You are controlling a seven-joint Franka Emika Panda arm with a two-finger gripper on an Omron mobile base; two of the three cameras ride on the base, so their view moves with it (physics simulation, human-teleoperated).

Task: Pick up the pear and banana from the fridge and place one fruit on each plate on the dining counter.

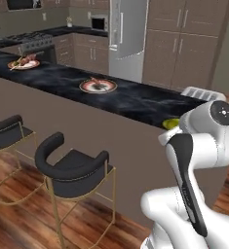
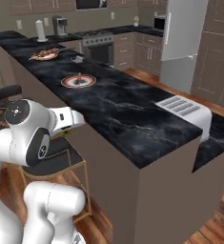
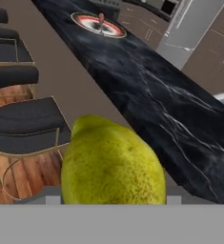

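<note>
The end effector (image 2: pixel 76 119) is closed around the pear (image 3: pixel 112 164), which fills the lower centre of the hand view (yellow-green, speckled, its narrower end toward the upper left). In the left base view the pear (image 1: pixel 171 124) shows as a small yellow-green patch at centre right, just beside the white wrist and level with the near edge of the counter (image 1: pixel 135 99). In the right base view the fruit peeks out at centre left, against the taupe side of the counter (image 2: pixel 132 114).

Further out, a plate (image 3: pixel 98 25) sits on the black marble at the top of the hand view, well apart from the pear; the same plate (image 1: pixel 98 85) lies at upper centre of the left base view. A second plate (image 1: pixel 23 63) lies at upper left, with something on it that I cannot make out. Black stools (image 1: pixel 72 168) stand below the counter at lower left. The fridge (image 1: pixel 128 39) stands open at top centre.
</note>
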